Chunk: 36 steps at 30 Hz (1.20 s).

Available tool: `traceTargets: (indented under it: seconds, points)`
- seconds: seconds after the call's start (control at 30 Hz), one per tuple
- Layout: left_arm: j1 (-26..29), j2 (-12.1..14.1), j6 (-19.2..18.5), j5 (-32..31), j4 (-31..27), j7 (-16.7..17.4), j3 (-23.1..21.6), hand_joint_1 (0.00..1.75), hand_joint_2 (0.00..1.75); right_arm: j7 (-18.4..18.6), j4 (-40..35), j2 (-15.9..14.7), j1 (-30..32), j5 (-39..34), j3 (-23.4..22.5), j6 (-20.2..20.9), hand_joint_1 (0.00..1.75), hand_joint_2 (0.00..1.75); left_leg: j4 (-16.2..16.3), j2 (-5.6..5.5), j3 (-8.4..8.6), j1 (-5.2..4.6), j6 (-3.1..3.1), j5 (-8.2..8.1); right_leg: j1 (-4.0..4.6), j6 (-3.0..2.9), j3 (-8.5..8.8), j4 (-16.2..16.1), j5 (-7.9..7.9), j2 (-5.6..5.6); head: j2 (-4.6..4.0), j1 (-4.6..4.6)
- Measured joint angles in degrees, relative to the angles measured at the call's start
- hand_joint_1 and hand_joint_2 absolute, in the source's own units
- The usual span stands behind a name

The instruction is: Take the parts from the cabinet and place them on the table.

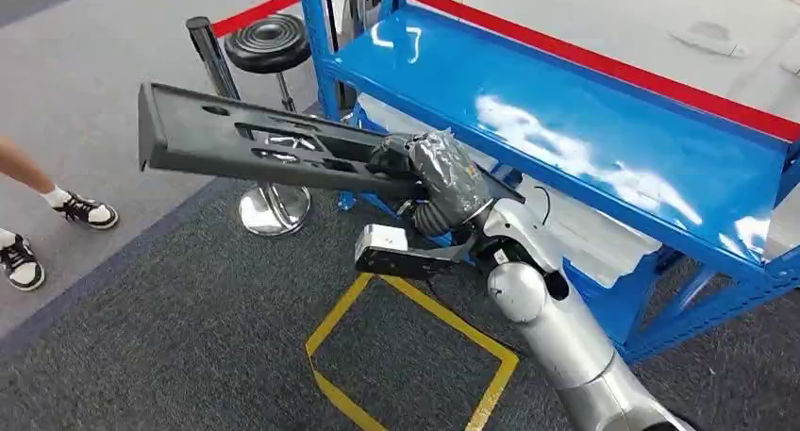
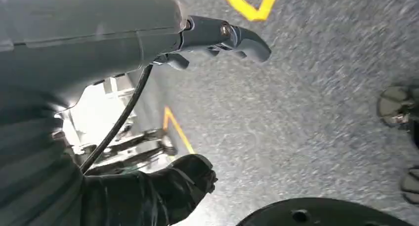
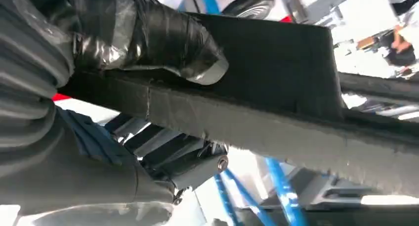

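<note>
glossy blue shelf (image 1: 604,120); right hand (image 1: 429,172) grips flat black slotted part (image 1: 255,143).

- Right arm (image 1: 557,332): silver, reaching up and forward from below, bent at the wrist.
- Right hand (image 1: 439,172): wrapped in dark glossy covering, fingers clamped over the edge of a long black part (image 1: 255,143), holding it level.
- Left hand (image 2: 217,38): fingers apart, holding nothing.
</note>
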Motion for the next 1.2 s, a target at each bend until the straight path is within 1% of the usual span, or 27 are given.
traceTargets:
  seconds: [0.03,0.07,0.1,0.13,0.2,0.23,0.27,0.33,0.37,0.4,0.43,0.53,0.57,0.6,0.63,0.67,0.73,0.77,0.8,0.87,0.9,0.93,0.97,1.07,1.13,1.17,1.2]
  points:
    - [0.11,-0.02,-0.37,-0.15,-0.24,-0.15,0.0,0.0,1.75,0.11,0.07,0.0,-0.04,0.22,-0.02,0.07,1.75,1.75,-0.48,-0.56,-0.32,-0.05,0.76,0.34,-0.05,0.56,0.02,-0.29,0.22,-0.68,0.0,-0.02]
    - [0.28,-0.11,-0.66,-0.35,-0.55,-0.55,0.0,0.0,1.75,0.24,0.18,-0.07,-0.07,0.35,-0.2,0.09,1.75,1.75,-1.05,-0.99,-0.12,0.41,1.68,1.1,-0.45,0.99,-0.29,0.23,-0.37,0.65,0.0,0.02]
    - [0.27,-0.22,-1.07,-0.39,-0.76,-1.01,0.0,0.0,1.75,0.35,0.28,-0.07,-0.04,0.41,-0.31,0.11,1.75,1.75,-1.28,-1.38,-0.64,0.28,2.18,1.66,-0.51,1.07,-0.89,1.66,-2.79,3.56,0.0,-0.02]
    - [0.39,-0.22,-1.4,-0.42,-1.07,-1.58,0.0,0.0,1.75,0.37,0.28,-0.13,-0.07,0.44,-0.44,0.09,1.75,1.75,-1.27,-1.72,-1.39,0.25,2.74,2.37,-0.52,0.91,-2.09,5.22,-6.36,5.66,0.0,0.02]
    - [0.57,-0.24,-1.92,-0.57,-1.62,-2.08,-0.02,0.0,1.75,0.5,0.39,-0.53,0.04,0.61,-0.7,0.09,1.75,1.75,-1.2,-2.74,-2.69,-0.08,3.1,3.37,-0.21,0.78,-4.42,13.23,-11.07,7.21,0.0,0.0]
    - [0.69,-0.28,-2.12,-0.61,-1.75,-2.25,-0.02,0.0,1.75,0.57,0.55,-0.7,0.16,0.65,-0.77,0.09,1.75,1.75,-1.1,-3.48,-3.4,-0.33,3.22,3.85,-0.13,0.62,-4.94,15.93,-11.73,7.41,0.0,0.0]
    - [0.83,-0.3,-2.4,-0.77,-1.86,-2.32,0.0,0.0,1.75,0.63,0.66,-0.74,0.28,0.85,-0.79,0.09,1.75,1.75,-0.96,-4.26,-4.04,-0.53,3.21,4.3,0.05,0.34,-4.12,15.79,-11.06,7.47,0.0,0.0]
    - [0.99,-0.46,-2.75,-1.18,-2.08,-2.32,0.0,0.0,1.75,0.74,0.72,-0.79,0.38,1.24,-0.79,0.04,1.75,1.75,-0.71,-5.79,-4.95,-0.82,3.1,4.95,0.46,-0.61,1.25,8.37,-7.45,7.89,0.0,0.0]
    - [1.01,-0.59,-2.88,-1.25,-2.21,-2.32,0.0,0.0,1.75,0.76,0.7,-0.79,0.33,1.31,-0.81,0.02,1.75,1.75,-0.64,-6.46,-5.16,-0.91,3.03,5.21,0.79,-1.29,4.62,3.26,-5.93,9.25,0.0,-0.02]
    - [0.99,-0.83,-2.97,-1.46,-2.25,-2.32,-0.02,0.0,1.75,0.76,0.72,-0.79,0.25,1.31,-0.87,0.0,1.75,1.75,-0.58,-6.94,-5.45,-0.75,2.85,5.54,0.81,-2.17,6.55,-0.44,-6.87,11.76,0.0,-0.04]
    - [0.96,-1.02,-3.02,-1.55,-2.47,-2.32,-0.02,0.0,1.75,0.76,0.7,-0.79,0.37,1.33,-0.9,-0.02,1.75,1.75,-0.56,-7.41,-5.69,-0.94,2.46,5.96,0.77,-1.79,6.8,-0.79,-6.04,11.84,0.0,-0.15]
    - [1.35,-1.0,-3.02,-1.6,-2.78,-2.32,0.0,0.0,1.75,0.92,0.72,-0.87,0.3,1.44,-0.98,-0.04,1.75,1.75,-1.04,-9.18,-6.04,-0.55,1.31,7.06,1.2,-1.85,6.67,-1.43,-5.58,10.31,0.0,0.13]
    - [1.39,-0.92,-3.02,-1.64,-2.95,-2.32,0.02,0.0,1.75,0.94,0.72,-0.87,0.3,1.49,-1.01,-0.04,1.75,1.75,-0.73,-8.64,-6.34,-0.79,1.29,6.92,0.23,-1.96,6.89,-2.35,-4.94,9.45,0.0,0.17]
    - [1.41,-0.94,-3.02,-1.66,-2.97,-2.32,0.02,0.0,1.75,0.96,0.7,-0.85,0.3,1.51,-1.01,-0.04,1.75,1.75,0.47,-6.19,-6.93,-0.89,0.94,5.56,0.32,-2.2,6.9,-2.64,-4.68,8.69,0.0,-0.04]
    - [1.35,-0.94,-3.02,-1.66,-2.99,-2.29,0.0,0.0,1.75,0.98,0.7,-0.83,0.19,1.51,-1.01,-0.07,1.75,1.75,3.8,-4.51,-8.32,-0.73,0.65,3.01,0.33,-2.44,6.7,-2.65,-4.51,8.03,0.0,-0.15]
    - [1.29,-0.81,-3.02,-1.55,-2.99,-2.27,0.02,0.0,1.75,1.16,0.72,-0.68,0.25,1.7,-1.01,-0.07,1.75,1.75,8.32,-3.54,-10.16,-0.48,0.22,0.44,0.37,-2.49,6.49,-2.62,-4.44,7.21,0.0,-0.15]
    - [1.3,-0.41,-3.04,-1.51,-2.97,-2.25,0.04,0.0,1.75,1.29,1.13,-0.13,0.74,2.53,-1.01,-0.22,1.75,1.75,15.99,-2.95,-13.04,0.04,-0.55,-2.53,0.38,-2.41,6.14,-2.53,-4.37,5.49,0.0,-0.15]
    - [1.31,-0.26,-3.02,-1.49,-2.97,-2.23,0.04,0.0,1.75,1.29,1.36,0.2,1.0,2.73,-0.98,-0.31,1.75,1.75,16.42,-2.76,-12.82,0.32,-0.83,-2.04,0.35,-2.34,6.03,-2.44,-4.32,4.65,0.0,-0.13]
    - [1.32,0.11,-2.99,-1.49,-2.97,-2.23,0.04,0.0,1.75,1.29,1.57,0.48,1.07,2.93,-0.98,-0.37,1.75,1.75,14.35,-2.52,-11.34,0.52,-1.06,-0.61,0.32,-2.31,5.94,-2.33,-4.34,3.89,0.0,-0.15]
    - [1.32,0.66,-2.88,-1.42,-2.97,-2.23,0.04,0.0,1.75,1.27,1.92,0.9,1.03,3.1,-0.98,-0.66,1.75,1.75,4.78,-1.21,-5.39,0.65,-1.18,3.43,0.18,-1.85,5.87,-1.9,-4.64,2.42,0.0,-0.15]
    - [1.31,0.81,-2.44,-1.18,-2.95,-2.25,0.04,0.0,1.75,1.18,2.05,1.2,1.0,3.15,-0.98,-0.83,1.75,1.75,-0.06,1.55,-3.0,0.43,-1.04,3.11,0.29,-1.48,5.85,-1.68,-4.89,1.75,0.0,-0.15]
    - [1.32,1.45,-1.9,-0.98,-2.71,-2.25,0.07,0.0,1.75,1.03,2.21,1.51,0.92,3.3,-0.98,-1.03,1.75,1.75,-0.07,1.8,-2.48,-0.37,-0.21,3.33,0.62,-1.27,5.64,-1.6,-4.91,1.28,0.0,-0.13]
    - [1.35,2.09,-1.05,-0.92,-1.96,-2.23,0.09,0.0,1.75,0.85,2.73,2.43,0.84,3.73,-0.94,-1.12,1.75,1.75,0.0,1.41,-3.0,-0.48,0.44,3.55,0.72,-1.02,5.88,-1.6,-4.99,0.79,0.0,0.0]
    - [1.21,5.38,1.18,-1.05,1.84,-1.73,0.11,0.0,1.75,0.87,5.14,5.91,-0.26,4.74,-0.06,-2.19,1.75,1.75,-1.19,-0.18,-3.04,-0.21,1.56,3.47,0.88,-0.15,5.84,-1.5,-5.31,-0.4,0.0,0.0]
    - [0.84,6.56,1.97,-1.49,3.83,-1.35,0.09,0.0,1.75,0.92,6.16,7.17,-0.93,4.76,0.5,-2.8,1.75,1.75,-1.55,-1.37,-3.01,0.07,2.34,3.94,0.28,0.09,4.28,2.52,-8.41,5.51,0.0,0.02]
    - [0.52,7.13,2.21,-1.57,4.57,-1.35,0.09,0.0,1.75,0.92,6.54,7.28,-1.17,4.76,0.66,-3.04,1.75,1.75,-1.55,-2.02,-3.11,0.07,2.53,4.02,0.2,0.09,2.41,6.81,-10.73,6.74,0.0,0.02]
    - [0.38,7.63,2.58,-1.7,5.31,-1.49,0.09,0.0,1.75,0.96,6.97,7.3,-1.26,4.76,0.74,-3.1,1.75,1.75,-1.53,-2.81,-3.13,0.04,2.6,4.06,0.21,0.14,0.31,11.39,-12.71,7.22,0.0,0.0]
